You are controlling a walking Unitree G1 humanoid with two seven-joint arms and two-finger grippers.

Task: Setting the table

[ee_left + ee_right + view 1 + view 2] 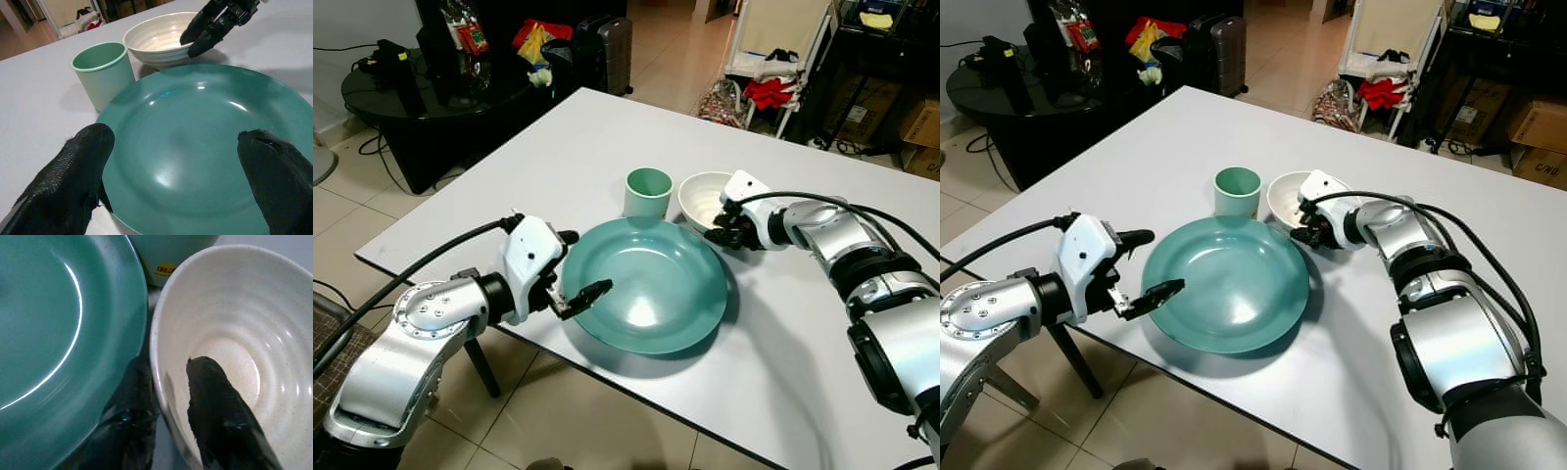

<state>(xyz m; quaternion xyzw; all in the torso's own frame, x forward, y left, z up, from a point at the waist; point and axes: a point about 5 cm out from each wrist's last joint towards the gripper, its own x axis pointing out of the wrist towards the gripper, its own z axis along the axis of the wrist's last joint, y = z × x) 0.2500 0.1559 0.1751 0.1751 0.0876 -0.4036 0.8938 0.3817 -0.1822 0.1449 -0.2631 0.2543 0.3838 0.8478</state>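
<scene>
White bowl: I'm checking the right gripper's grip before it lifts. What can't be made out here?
- White bowl: far rim cut off by the right wrist view's edges.
- Right gripper: fingers straddle the rim; contact not discernible.
- Cup: label too small and cut off, right wrist view.

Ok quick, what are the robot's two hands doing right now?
Left gripper: open, fingers above the teal plate's edge.
Right gripper: fingers either side of the white bowl's rim.

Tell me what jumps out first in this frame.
A big teal plate sits near the white table's front edge, the left gripper open above its left rim. Behind it stand a green cup and a white bowl; the right gripper straddles the bowl's rim.
</scene>
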